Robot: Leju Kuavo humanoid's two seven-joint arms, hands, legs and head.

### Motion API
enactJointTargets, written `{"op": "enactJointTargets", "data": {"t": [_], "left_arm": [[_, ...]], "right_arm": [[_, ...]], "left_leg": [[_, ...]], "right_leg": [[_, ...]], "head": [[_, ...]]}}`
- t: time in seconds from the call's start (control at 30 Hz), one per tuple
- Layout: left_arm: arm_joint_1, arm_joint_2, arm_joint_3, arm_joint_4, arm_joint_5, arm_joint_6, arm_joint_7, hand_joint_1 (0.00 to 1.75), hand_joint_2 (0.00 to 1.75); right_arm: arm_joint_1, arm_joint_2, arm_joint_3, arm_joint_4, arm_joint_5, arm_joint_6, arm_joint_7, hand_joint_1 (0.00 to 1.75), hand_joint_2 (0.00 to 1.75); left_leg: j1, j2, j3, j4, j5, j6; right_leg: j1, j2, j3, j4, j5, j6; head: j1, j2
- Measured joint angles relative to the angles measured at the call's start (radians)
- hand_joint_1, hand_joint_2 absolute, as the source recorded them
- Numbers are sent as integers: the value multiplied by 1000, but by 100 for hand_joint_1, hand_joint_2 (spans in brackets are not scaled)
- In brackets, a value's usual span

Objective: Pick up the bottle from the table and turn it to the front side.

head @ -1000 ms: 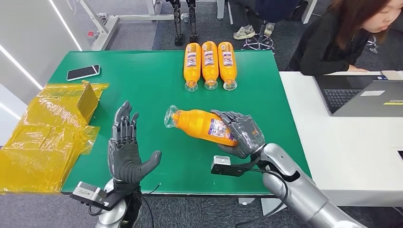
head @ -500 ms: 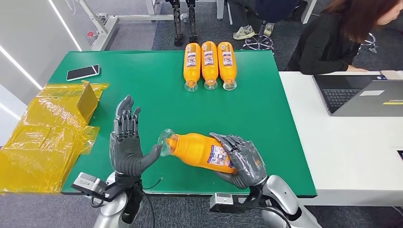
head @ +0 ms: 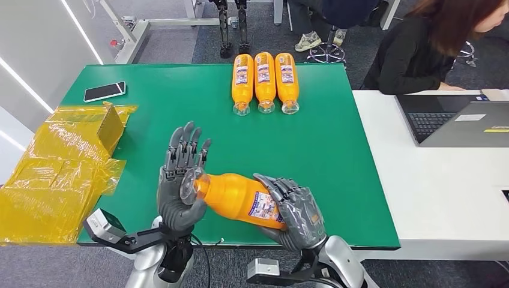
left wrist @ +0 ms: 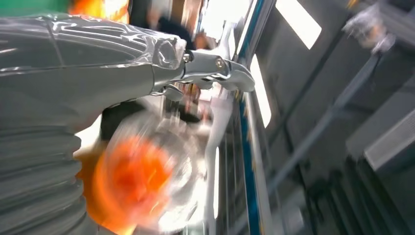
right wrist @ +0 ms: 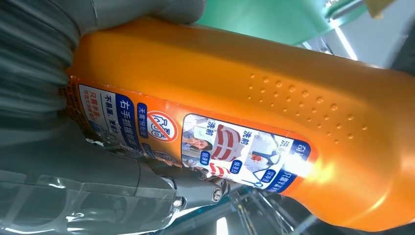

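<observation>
Head view is showing the orange bottle [head: 240, 197] lying almost level in the air near the front edge of the green table [head: 336, 150], with the right hand [head: 294, 210] wrapping its fingers around the base end, over the label. The clear cap end is pointing to the left hand [head: 180, 189], whose palm is meeting the cap while its fingers are standing up and apart; whether the thumb is closing on the neck I cannot tell, so I am not calling this a grip.

I am judging that the step in hand is a handover or a two-hand turn of the bottle. To do it well, the right hand should be keeping its firm hold until the left fingers are closing fully around the neck. The bottle looks smooth and rounded, so it may be rolling or slipping if one hand is letting go too soon. The turning should be slow, around the long axis, until the front label is facing up like on the three bottles [head: 265, 83] lying in a row at the far side.

Right wrist view is giving the label in detail, with printed pictures and text, and the small raised dots on the orange body. Left wrist view is giving the cap very near the palm, but blurred, so contact is not sure
</observation>
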Motion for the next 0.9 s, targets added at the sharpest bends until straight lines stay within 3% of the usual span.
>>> {"op": "enactJointTargets", "data": {"t": [0.2,0.4,0.7,0.83,0.9], "left_arm": [[-9,-2,-56,-1,136,-143,34,0,175],[-15,-1,-82,0,162,-147,40,0,175],[-17,-1,-92,0,164,-146,40,0,175],[-18,0,-94,0,166,-135,40,165,175],[-19,2,-94,0,158,-114,37,158,175]], "right_arm": [[3,69,-4,-33,16,29,-11,175,175],[-4,107,-4,-36,-3,43,-37,175,175],[-10,123,-4,-36,-4,44,-40,175,175],[-14,124,-3,-35,-39,48,-46,175,175],[-16,124,-1,-31,-57,58,-42,175,175]], "left_leg": [[0,0,0,0,0,0],[0,0,0,0,0,0],[0,0,0,0,0,0],[0,0,0,0,0,0],[0,0,0,0,0,0]], "right_leg": [[0,0,0,0,0,0],[0,0,0,0,0,0],[0,0,0,0,0,0],[0,0,0,0,0,0],[0,0,0,0,0,0]], "head": [[0,0],[0,0],[0,0],[0,0],[0,0]]}}
